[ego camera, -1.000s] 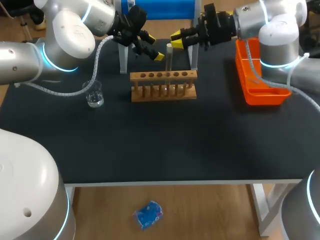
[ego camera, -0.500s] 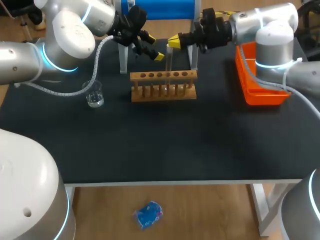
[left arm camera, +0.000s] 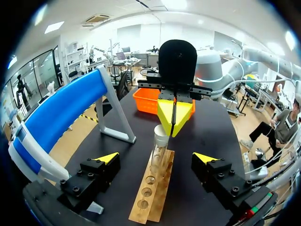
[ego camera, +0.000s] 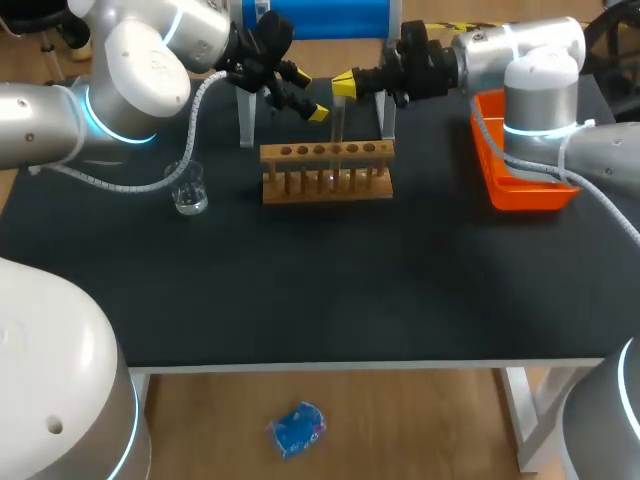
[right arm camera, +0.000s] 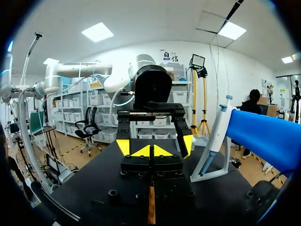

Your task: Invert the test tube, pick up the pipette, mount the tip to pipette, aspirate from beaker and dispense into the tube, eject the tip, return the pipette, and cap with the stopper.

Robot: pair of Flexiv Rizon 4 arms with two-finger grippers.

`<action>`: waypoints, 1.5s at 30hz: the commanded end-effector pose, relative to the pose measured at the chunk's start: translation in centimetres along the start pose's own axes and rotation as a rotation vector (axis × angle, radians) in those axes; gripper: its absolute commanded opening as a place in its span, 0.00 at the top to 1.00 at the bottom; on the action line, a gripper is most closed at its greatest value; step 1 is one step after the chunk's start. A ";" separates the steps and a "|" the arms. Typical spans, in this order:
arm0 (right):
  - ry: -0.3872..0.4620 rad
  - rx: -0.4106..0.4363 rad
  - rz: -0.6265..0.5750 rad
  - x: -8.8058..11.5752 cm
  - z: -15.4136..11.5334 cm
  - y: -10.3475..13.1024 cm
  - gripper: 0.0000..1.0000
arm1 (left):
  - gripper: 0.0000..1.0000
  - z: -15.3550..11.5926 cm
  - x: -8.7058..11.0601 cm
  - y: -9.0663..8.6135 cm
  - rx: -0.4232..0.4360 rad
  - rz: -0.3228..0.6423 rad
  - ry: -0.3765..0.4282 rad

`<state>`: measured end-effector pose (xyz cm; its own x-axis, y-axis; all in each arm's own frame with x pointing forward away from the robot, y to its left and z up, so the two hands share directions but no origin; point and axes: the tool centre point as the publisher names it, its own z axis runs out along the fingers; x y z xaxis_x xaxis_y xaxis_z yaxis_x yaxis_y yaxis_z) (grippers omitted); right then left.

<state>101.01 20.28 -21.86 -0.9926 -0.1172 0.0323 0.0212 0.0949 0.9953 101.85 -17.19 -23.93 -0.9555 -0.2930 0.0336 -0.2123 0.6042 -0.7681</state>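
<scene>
A clear test tube (ego camera: 338,122) stands upright in the wooden rack (ego camera: 326,170). My right gripper (ego camera: 344,84) is at the tube's rim with its yellow tips pressed together and nothing between them; the left wrist view shows it (left arm camera: 173,117) just behind the tube's top (left arm camera: 160,141). My left gripper (ego camera: 307,93) hangs open on the tube's other side, fingers spread toward the tube (left arm camera: 156,159). In the right wrist view my right gripper (right arm camera: 150,150) is shut, and the white pipette (right arm camera: 217,134) leans in the blue stand. A glass beaker (ego camera: 188,188) sits left of the rack.
An orange bin (ego camera: 520,150) lies at the right side of the black table. The blue pipette stand (ego camera: 320,15) is behind the rack, its legs (ego camera: 246,120) close to both grippers. The table's front half holds nothing.
My right arm has moved left toward the tube's top, and its fingers have gone from slightly apart to shut. The left arm has stayed still.
</scene>
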 end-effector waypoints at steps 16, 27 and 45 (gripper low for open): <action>0.010 -0.019 0.018 -1.0 0.1 -0.9 1.00 | 0.00 0.0 0.0 -0.1 -0.005 -0.001 0.002; 0.006 -0.023 0.040 -1.2 0.2 -2.1 1.00 | 0.00 0.0 0.0 -0.1 -0.005 -0.001 0.002; -0.005 -0.018 0.080 -1.6 0.2 -3.8 1.00 | 0.00 0.0 0.0 -0.1 -0.005 -0.001 0.002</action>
<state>102.40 20.46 -22.98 -0.9885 -0.1020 0.1113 0.1029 0.0840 0.9911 101.85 -17.20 -23.93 -0.9555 -0.2930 0.0335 -0.2122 0.6042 -0.7681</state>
